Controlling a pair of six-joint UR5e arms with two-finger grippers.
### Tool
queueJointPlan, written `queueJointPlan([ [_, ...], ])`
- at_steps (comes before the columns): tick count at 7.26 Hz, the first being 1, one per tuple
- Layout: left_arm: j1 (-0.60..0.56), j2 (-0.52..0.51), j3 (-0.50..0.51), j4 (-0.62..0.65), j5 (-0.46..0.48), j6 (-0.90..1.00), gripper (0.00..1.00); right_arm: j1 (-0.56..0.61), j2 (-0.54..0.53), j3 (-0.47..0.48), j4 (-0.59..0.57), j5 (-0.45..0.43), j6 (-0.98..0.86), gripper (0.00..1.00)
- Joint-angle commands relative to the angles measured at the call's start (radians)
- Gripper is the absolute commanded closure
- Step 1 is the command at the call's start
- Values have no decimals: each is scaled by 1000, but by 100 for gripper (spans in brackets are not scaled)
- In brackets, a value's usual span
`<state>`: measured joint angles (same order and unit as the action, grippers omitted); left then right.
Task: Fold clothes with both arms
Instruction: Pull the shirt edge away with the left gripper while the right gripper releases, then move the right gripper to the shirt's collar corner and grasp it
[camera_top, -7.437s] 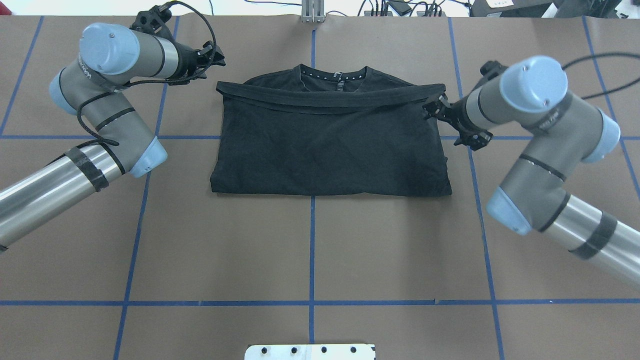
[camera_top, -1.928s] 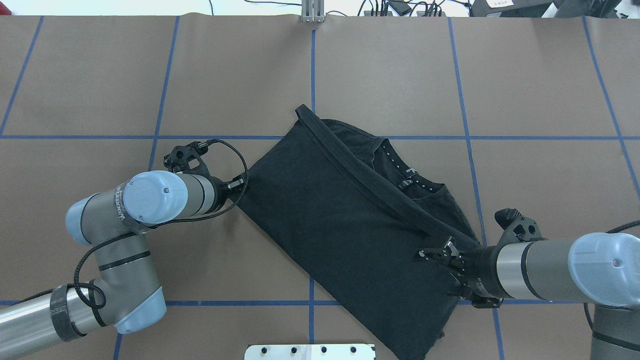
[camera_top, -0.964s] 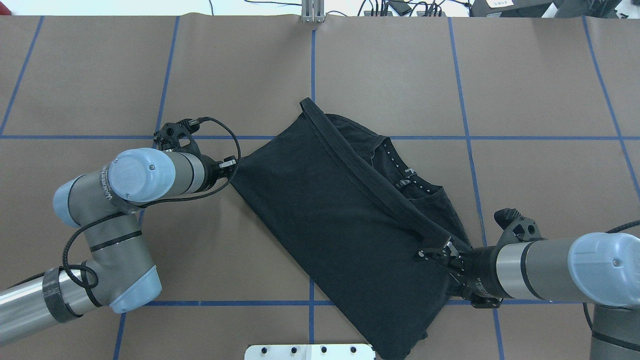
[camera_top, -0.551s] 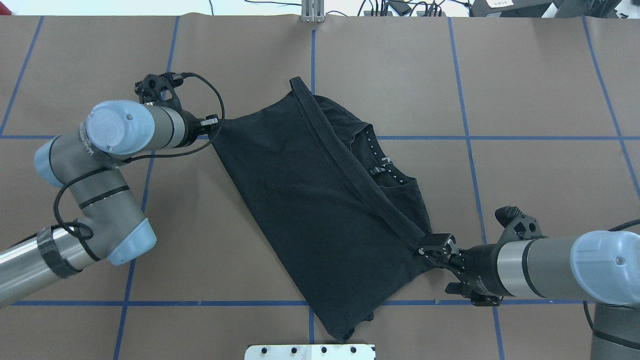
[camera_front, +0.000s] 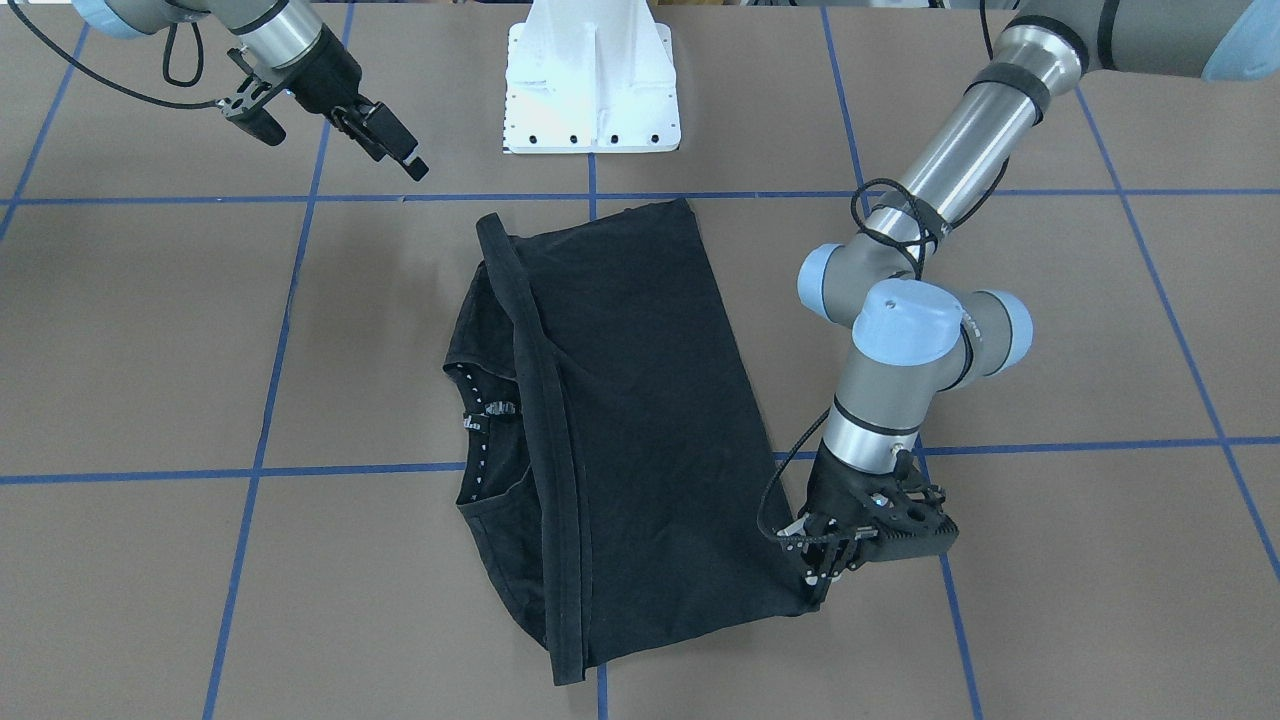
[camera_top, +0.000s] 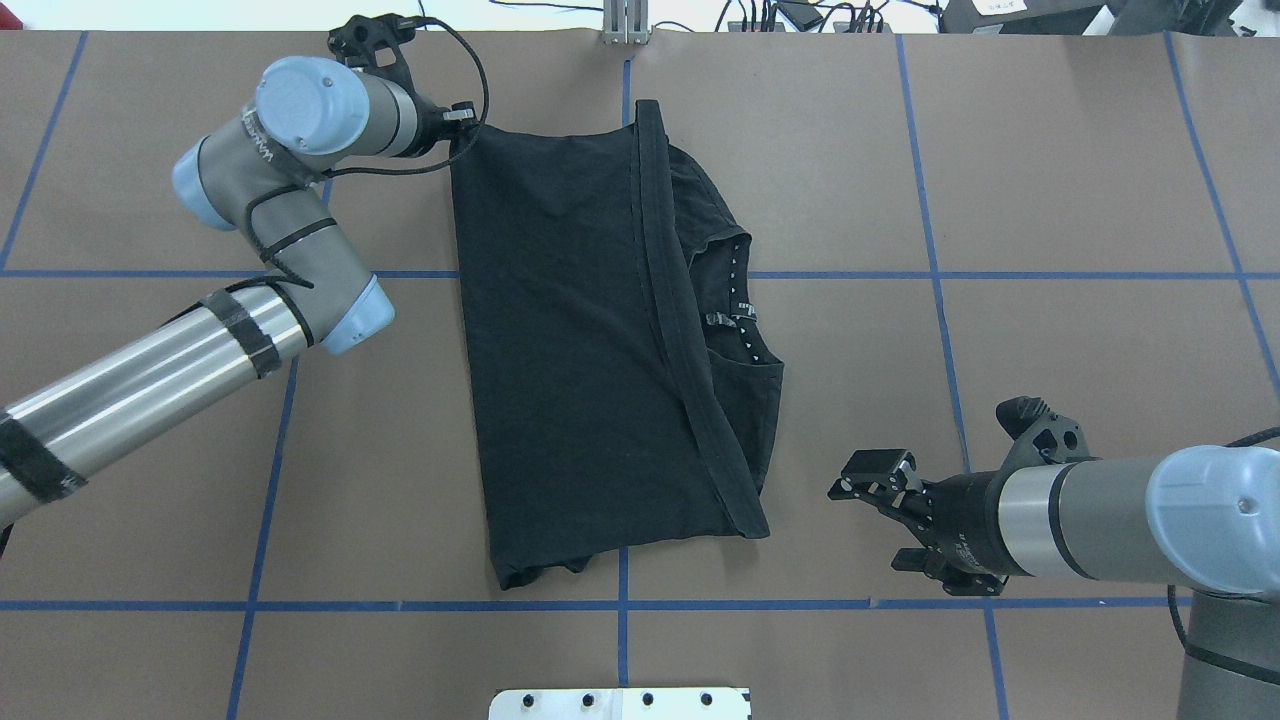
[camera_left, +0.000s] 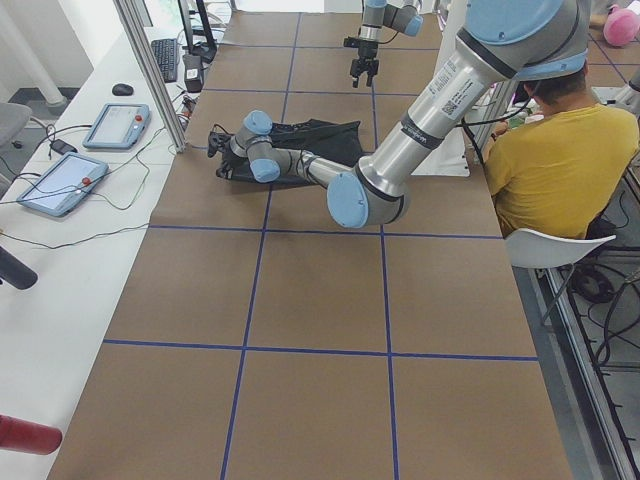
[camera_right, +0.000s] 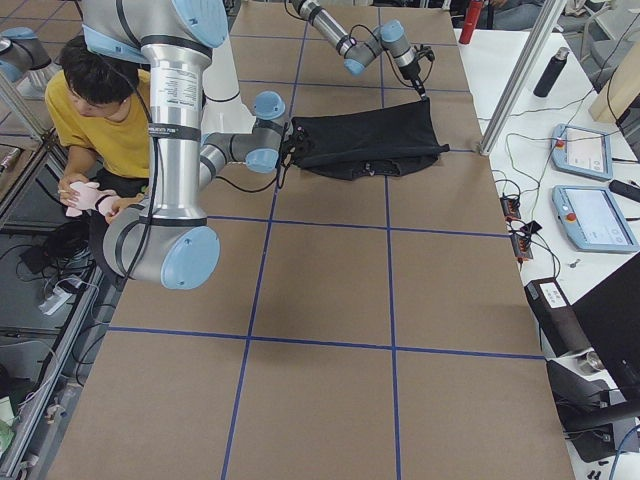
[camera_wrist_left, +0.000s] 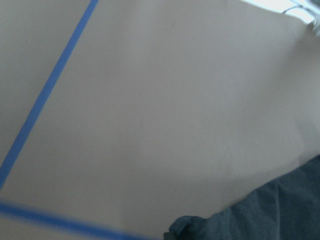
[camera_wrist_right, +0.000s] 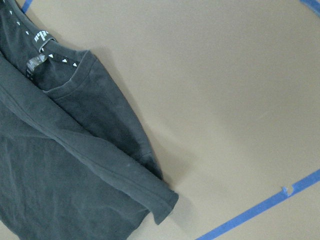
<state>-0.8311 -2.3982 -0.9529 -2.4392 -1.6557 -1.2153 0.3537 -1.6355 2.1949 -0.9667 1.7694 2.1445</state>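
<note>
The black T-shirt (camera_top: 570, 330) lies folded on the brown table, its long side running from near to far. Its collar with patterned neck tape (camera_top: 735, 300) faces my right side. My left gripper (camera_top: 464, 128) is at the shirt's far left corner and looks shut on it; the front-facing view shows its fingers (camera_front: 815, 590) close together, pointing down at that corner (camera_front: 795, 600). The left wrist view shows mostly table and a little cloth (camera_wrist_left: 280, 210), no fingers. My right gripper (camera_top: 868, 480) is open and holds nothing, a short way right of the shirt's near hem corner (camera_top: 755, 525).
The white pedestal base (camera_front: 590, 90) stands at the table's near edge. A person in a yellow shirt (camera_left: 560, 150) sits behind the robot. Tablets (camera_left: 115, 125) and cables lie on the white bench beyond the far edge. Blue tape lines (camera_top: 625, 605) cross the table.
My left gripper dragged its corner toward the far edge, swinging the shirt from diagonal to lengthwise. My right gripper let go of the hem corner and now stands apart from it.
</note>
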Motion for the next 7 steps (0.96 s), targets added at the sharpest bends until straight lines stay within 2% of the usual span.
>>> queueJointPlan([
  [1,-17,-88,129,-58,-7,59,74,7,17,-12,-1,-11,-3,0],
  [2,-16,-111,188,-98,-12,60,64,17,51,-35,-1,-19,-3,0],
  [3,-23,-108,183,-106,-12,86,20,24,103,-73,-1,-39,-2,0],
  [4,-31,-102,146,-103,-12,92,2,22,165,-125,-39,-65,-2,0],
  [5,-31,-32,53,-94,-13,91,2,10,274,-173,-164,-86,5,0],
  [6,-31,43,-37,-92,-19,91,2,-48,346,-206,-246,-190,12,0],
  [7,-31,57,-65,-87,-36,86,2,-91,377,-242,-251,-288,24,0],
])
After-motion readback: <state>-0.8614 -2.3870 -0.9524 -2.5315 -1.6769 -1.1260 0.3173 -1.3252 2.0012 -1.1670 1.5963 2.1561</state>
